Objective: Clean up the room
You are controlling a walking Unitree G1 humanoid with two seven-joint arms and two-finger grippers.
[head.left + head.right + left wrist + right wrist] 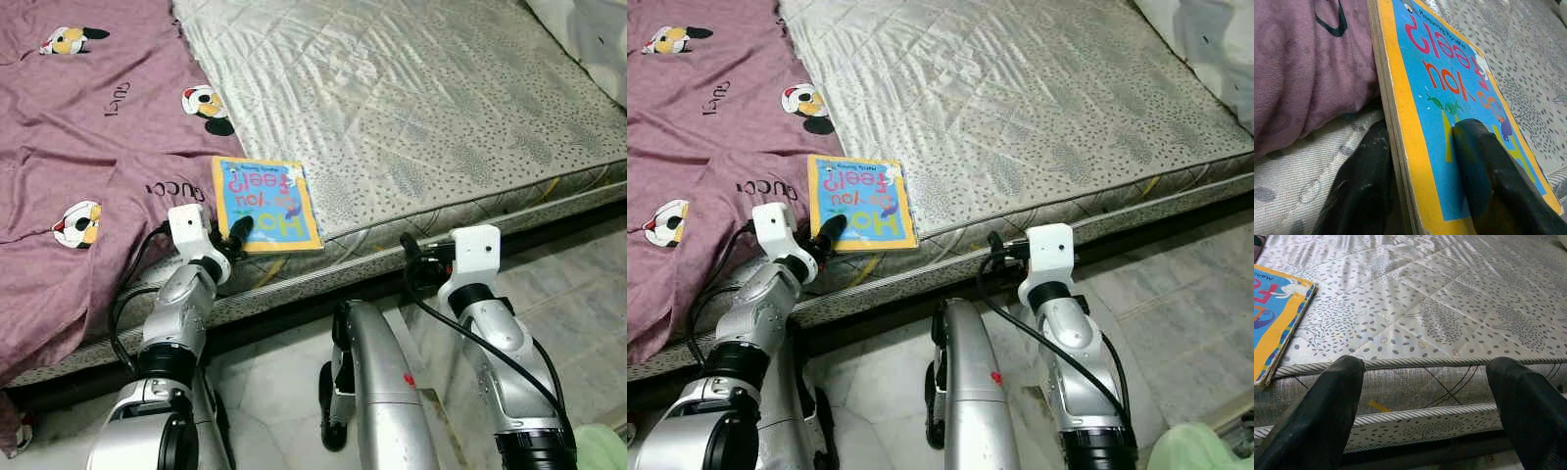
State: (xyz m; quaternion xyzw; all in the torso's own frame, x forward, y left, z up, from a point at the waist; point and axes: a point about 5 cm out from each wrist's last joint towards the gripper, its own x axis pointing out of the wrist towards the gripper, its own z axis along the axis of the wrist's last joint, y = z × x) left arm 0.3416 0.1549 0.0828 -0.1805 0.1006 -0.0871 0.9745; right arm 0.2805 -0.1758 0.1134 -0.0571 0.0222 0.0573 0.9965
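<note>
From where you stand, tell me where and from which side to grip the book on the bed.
Grip the book at its near left corner, coming from the mattress edge on the robot's side. It lies flat, so one finger must slide under and one press on the cover. The left tool already pinches it there.

Blue book (pixel 266 203) with yellow border, mauve cartoon-print sheet (pixel 78 147), grey speckled mattress (pixel 431 108)

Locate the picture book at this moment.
The picture book lies at the mattress's near edge on the robot's left, beside the purple blanket, its corner between the left gripper's fingers.
</note>
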